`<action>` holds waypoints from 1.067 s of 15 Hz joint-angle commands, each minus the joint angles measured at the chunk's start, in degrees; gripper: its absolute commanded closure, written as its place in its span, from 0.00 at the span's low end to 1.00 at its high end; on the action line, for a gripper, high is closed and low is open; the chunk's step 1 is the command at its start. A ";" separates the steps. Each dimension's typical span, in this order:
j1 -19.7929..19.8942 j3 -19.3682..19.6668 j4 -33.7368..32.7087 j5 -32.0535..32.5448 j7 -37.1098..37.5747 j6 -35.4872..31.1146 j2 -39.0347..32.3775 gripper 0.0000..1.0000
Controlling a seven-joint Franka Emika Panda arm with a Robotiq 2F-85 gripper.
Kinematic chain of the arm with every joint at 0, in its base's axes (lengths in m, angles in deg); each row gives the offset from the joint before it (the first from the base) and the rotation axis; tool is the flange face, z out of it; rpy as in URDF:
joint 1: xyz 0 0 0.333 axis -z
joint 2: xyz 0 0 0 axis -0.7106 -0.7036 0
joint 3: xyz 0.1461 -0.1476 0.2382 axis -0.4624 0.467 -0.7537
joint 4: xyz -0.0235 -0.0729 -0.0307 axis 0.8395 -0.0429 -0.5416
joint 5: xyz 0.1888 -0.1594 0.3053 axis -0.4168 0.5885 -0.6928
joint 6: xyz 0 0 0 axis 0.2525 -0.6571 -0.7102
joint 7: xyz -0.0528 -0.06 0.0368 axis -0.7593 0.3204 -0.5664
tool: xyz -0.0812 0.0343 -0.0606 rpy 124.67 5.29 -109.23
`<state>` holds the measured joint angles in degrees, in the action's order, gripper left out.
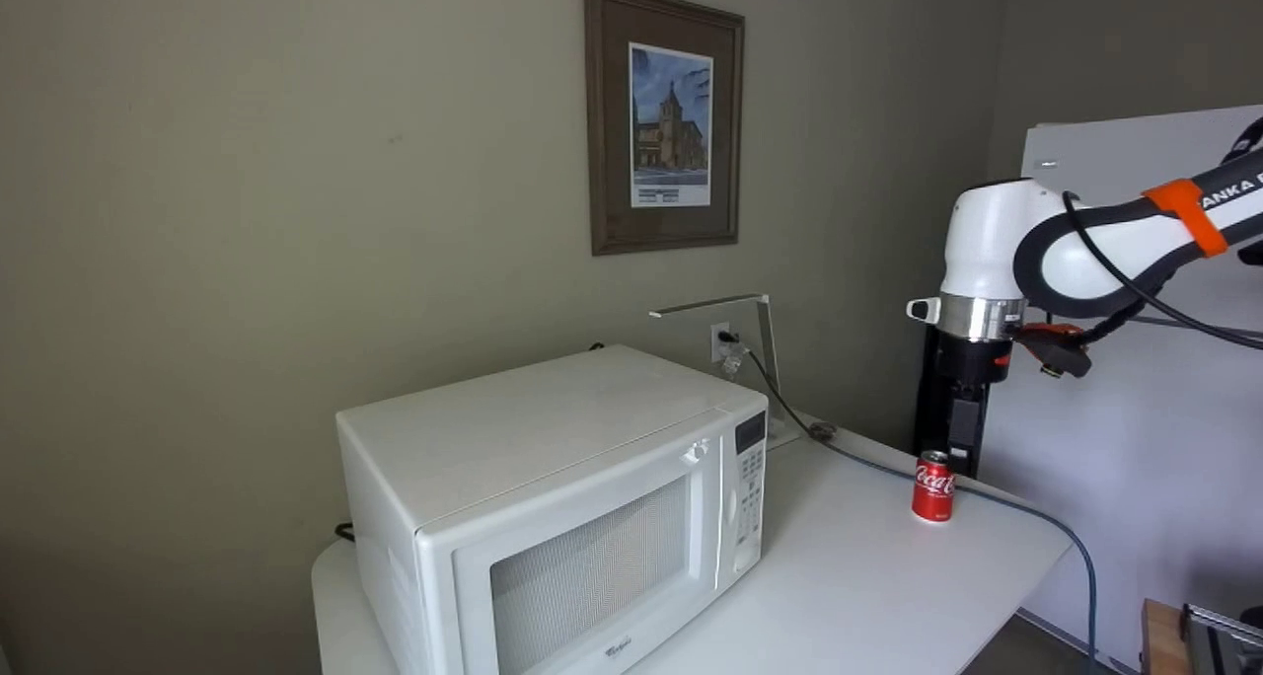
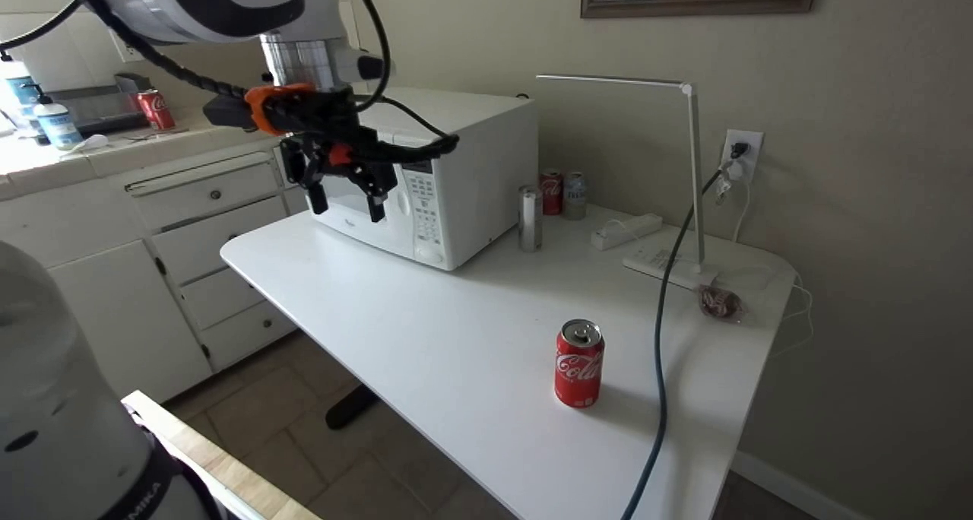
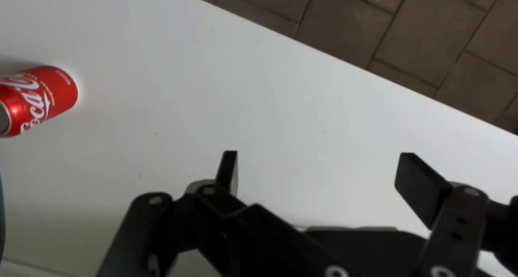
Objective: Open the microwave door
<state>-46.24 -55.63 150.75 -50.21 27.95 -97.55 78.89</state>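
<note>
The white microwave (image 1: 553, 418) (image 2: 486, 178) stands on the white table in both exterior views. Its door (image 1: 592, 566), with a greyish mesh window, sits flush against the body, shut. Near the door's upper right corner is a small white hook-like piece (image 1: 697, 451). In an exterior view the arm partly covers the door (image 2: 350, 220). My gripper (image 2: 347, 207) hangs in the air, well apart from the microwave, pointing down. The wrist view shows the gripper (image 3: 318, 161) open, its fingers wide apart above bare table, nothing between them. The microwave is not recognisable in that view.
A red can (image 1: 932, 487) (image 2: 579, 364) (image 3: 40, 94) stands on the table. A dark cable (image 2: 660, 368) runs past it to the wall outlet. A desk lamp (image 2: 695, 185), a silver can (image 2: 530, 218) and a power strip (image 2: 627, 231) are beside the microwave.
</note>
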 commanded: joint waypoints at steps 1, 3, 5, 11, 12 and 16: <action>0.04 -1.31 -0.33 -0.86 6.49 -5.54 3.16 0.00; 1.13 -2.45 -1.16 0.13 10.28 -11.25 1.35 0.00; 1.80 -5.03 -1.38 1.00 14.65 -15.36 -0.92 0.00; 6.03 -15.47 -1.30 7.76 28.90 -20.55 -7.75 0.00; 6.70 -16.61 -1.30 9.74 30.15 -21.20 -9.05 0.00; 4.54 -15.37 -1.15 10.28 27.47 -26.20 -15.70 0.00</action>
<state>-40.89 -71.53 149.65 -41.05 54.98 -119.71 68.53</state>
